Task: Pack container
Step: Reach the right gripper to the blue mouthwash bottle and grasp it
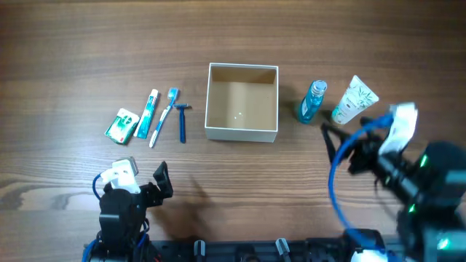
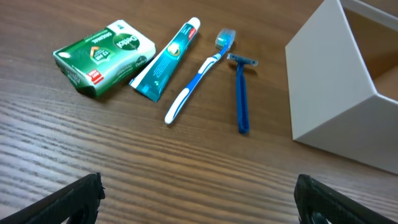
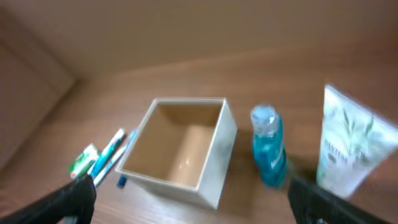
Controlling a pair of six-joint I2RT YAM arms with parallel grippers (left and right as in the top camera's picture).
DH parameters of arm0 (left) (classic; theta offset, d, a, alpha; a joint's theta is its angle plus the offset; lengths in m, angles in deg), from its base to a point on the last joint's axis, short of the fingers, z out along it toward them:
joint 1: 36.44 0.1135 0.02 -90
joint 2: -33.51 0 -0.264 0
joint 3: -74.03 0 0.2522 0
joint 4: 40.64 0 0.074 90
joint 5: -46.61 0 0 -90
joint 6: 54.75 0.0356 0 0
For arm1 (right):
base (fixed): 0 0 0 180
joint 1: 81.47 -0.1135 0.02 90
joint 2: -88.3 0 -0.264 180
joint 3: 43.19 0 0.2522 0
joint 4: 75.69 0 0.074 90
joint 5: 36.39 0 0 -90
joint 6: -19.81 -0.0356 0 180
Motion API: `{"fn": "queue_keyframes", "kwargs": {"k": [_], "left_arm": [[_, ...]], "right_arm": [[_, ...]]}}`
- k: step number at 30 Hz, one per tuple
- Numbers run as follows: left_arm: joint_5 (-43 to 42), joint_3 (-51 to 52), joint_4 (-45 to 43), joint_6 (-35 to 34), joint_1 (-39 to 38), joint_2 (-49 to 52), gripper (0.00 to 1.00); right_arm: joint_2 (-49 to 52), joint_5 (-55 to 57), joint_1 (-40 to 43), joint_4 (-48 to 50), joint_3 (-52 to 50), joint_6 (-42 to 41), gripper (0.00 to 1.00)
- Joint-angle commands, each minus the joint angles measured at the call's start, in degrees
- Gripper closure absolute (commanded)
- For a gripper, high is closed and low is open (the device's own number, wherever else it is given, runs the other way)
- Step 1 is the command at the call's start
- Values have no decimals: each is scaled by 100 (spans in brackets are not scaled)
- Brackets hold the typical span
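Note:
The container (image 1: 242, 133), a square open box with white walls and a tan inside, stands at the table's middle and holds nothing. It also shows in the left wrist view (image 2: 329, 93) and the right wrist view (image 3: 214, 171). To its left lie a green soap box (image 1: 122, 124), a toothpaste tube (image 1: 148, 113), a toothbrush (image 1: 164, 116) and a blue razor (image 1: 182, 122). To its right lie a blue bottle (image 1: 312, 100) and a white tube (image 1: 354, 100). My left gripper (image 1: 140, 180) is open and empty, near the front edge. My right gripper (image 1: 341, 148) is open and empty, just in front of the bottle and tube.
The wooden table (image 1: 73, 44) stretches around the items. A blue cable (image 1: 336, 182) loops off the right arm. The left wrist view shows the soap box (image 2: 104, 57), toothpaste (image 2: 166, 58), toothbrush (image 2: 199, 74) and razor (image 2: 240, 93).

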Motion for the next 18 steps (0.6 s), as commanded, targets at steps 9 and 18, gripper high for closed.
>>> {"fn": "queue_keyframes", "kwargs": {"k": [9,18], "left_arm": [[-92,76,15,76,42,-20,0],[-92,76,15,79,42,-20,0]], "right_arm": [[4245,2551,-1408,-1676,3224,-885,0],[6205,3659,-1547,-1788,3235,-1329,0]]}}
